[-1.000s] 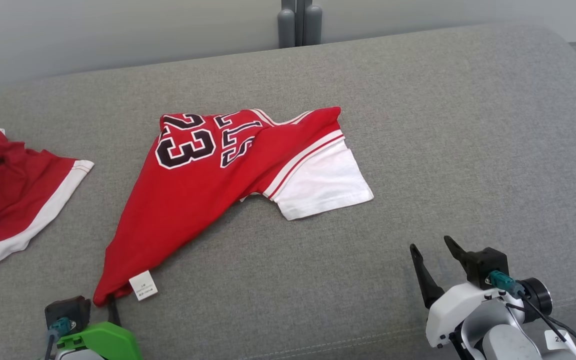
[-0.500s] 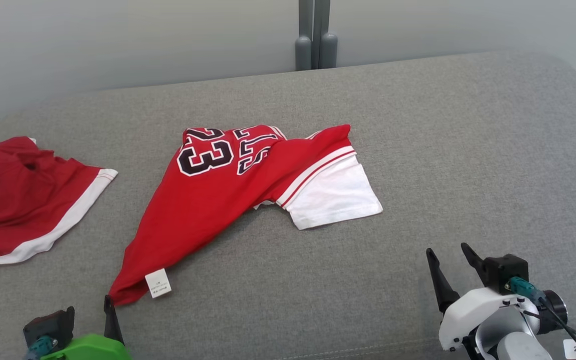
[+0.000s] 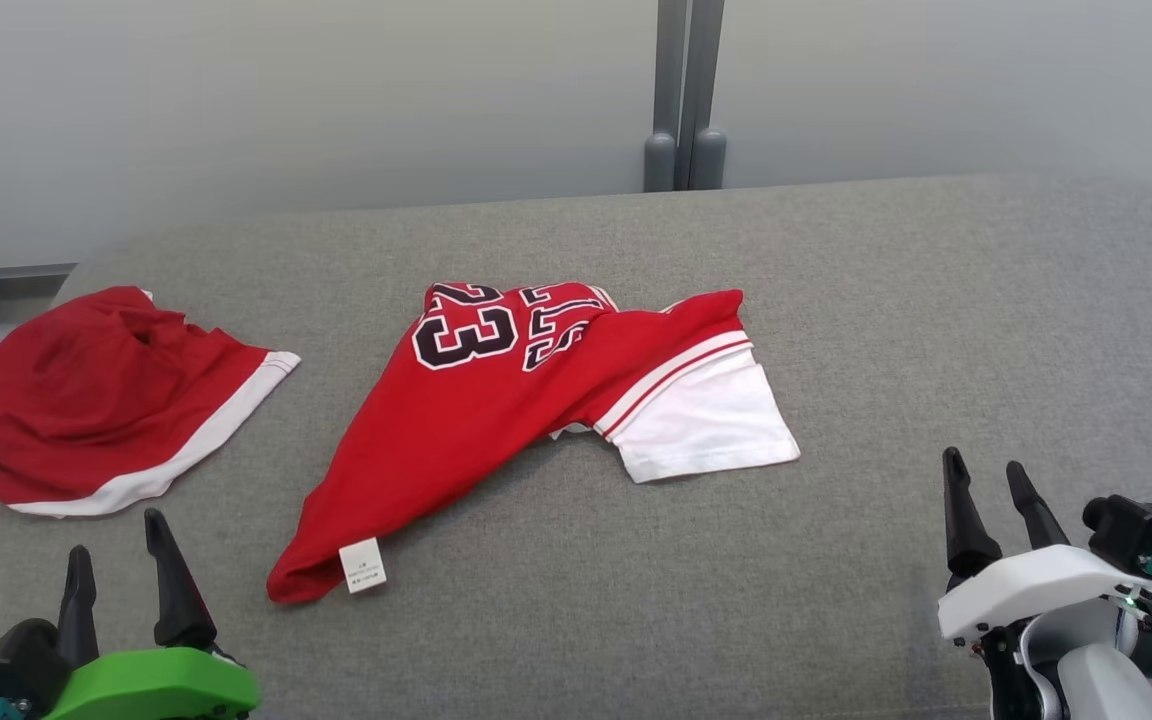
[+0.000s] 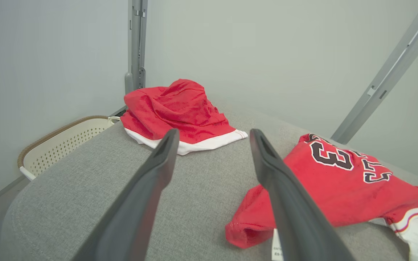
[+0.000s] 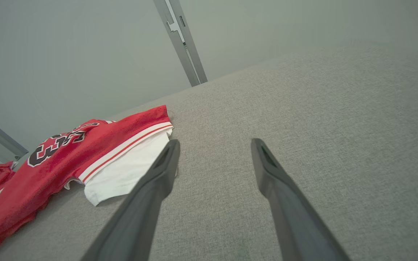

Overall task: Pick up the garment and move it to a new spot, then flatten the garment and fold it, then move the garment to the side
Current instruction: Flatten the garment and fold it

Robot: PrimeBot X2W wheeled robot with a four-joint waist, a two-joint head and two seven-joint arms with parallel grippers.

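Grey upholstered cushion [image 3: 936, 300] spreads before a pale wall. A red number 23 jersey [image 3: 496, 410] lies crumpled near its middle, with its white sleeve [image 3: 706, 425] toward the right and its labelled hem corner [image 3: 316, 575] nearest the robot. The left gripper [image 3: 114, 533] and right gripper [image 3: 984, 461] hover at the near edge, fingers spread, holding nothing. The cloth looks light, soft and floppy; the hem corner and sleeve edge seem best to pinch.

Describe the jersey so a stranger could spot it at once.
On the grey couch lie two red garments. The jersey lies near the middle, right of the other garment. Only the jersey bears a black 23 and a white sleeve.
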